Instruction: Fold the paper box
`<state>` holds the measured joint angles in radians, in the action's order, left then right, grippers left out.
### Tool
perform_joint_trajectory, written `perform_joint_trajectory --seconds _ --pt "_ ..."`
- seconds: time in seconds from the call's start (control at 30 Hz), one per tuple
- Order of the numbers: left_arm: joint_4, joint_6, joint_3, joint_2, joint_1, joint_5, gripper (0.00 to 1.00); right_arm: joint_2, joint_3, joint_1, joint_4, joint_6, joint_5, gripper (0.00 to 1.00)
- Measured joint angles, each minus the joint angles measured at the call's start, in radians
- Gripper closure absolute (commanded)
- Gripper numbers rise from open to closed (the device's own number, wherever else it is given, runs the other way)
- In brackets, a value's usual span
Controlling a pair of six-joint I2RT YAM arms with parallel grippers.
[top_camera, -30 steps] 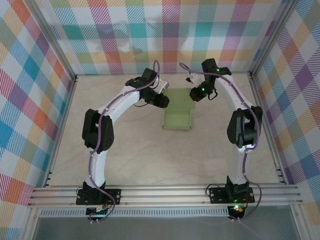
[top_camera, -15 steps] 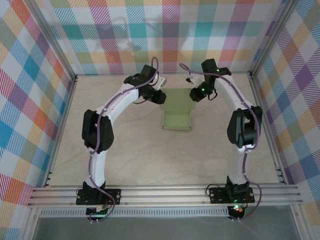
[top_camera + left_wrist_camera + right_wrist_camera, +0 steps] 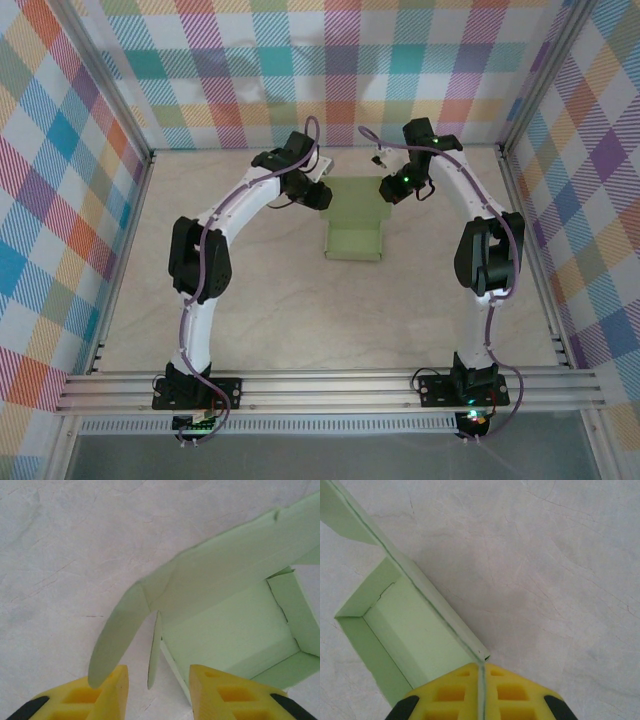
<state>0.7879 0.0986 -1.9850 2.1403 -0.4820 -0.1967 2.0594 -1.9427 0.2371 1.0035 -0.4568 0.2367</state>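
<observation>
Right claw (image 3: pixel 481 680) pinching paper box (image 3: pixel 415 630), left claw (image 3: pixel 157 680) parted

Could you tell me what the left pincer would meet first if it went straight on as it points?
Probably the narrow tab of the paper box, standing on edge just ahead between the fingers of the open left pincer; the rounded flap sits beside it. Depth is unclear.

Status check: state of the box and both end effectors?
pale sage-green card paper box: partly folded, walls up, top open, rounded side flap untucked
left end effector: open, straddling a thin inner flap
right end effector: shut on the box's wall edge
</observation>
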Motion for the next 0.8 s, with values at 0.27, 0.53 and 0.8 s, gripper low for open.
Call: perform_joint_trajectory --seconds 0.27,0.53,0.8 --pt "0.004 0.0 -0.029 0.016 0.0 -0.002 0.75 0.0 0.0 0.0 0.003 -0.001 0.008 1.0" --pt "0.003 -0.001 -0.041 0.034 0.0 -0.003 0.77 0.0 0.0 0.0 0.004 -0.003 0.011 1.0" --pt "-0.001 -0.004 -0.043 0.049 0.0 -0.003 1.0 0.0 0.0 0.0 0.007 -0.003 0.012 1.0"
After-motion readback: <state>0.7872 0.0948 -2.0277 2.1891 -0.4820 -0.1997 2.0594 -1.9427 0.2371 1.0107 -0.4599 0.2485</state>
